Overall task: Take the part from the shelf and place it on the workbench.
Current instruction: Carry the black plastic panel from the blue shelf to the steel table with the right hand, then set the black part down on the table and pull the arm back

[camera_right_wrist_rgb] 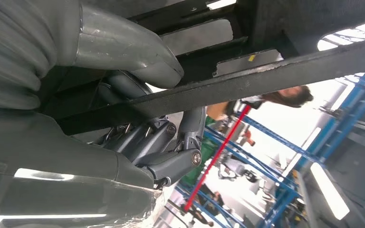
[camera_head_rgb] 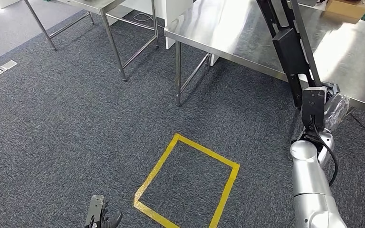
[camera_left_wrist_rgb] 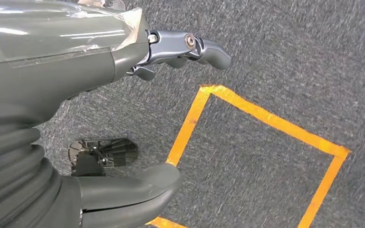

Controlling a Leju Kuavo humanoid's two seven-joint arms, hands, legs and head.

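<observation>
The part is a long black metal frame, and it stands tilted over the right end of the steel workbench. My right hand grips the frame's lower end at the bench's near edge. In the right wrist view my right hand has its thumb and fingers wrapped around a black bar of the part. Low over the carpet hangs my left hand. The left wrist view shows the left hand holding nothing, with fingers and thumb wide apart.
A yellow tape square marks the grey carpet in front of me. A second steel table stands at the back left, and a floor socket plate lies far left. A cardboard box sits on the workbench. A person and blue racks are beyond.
</observation>
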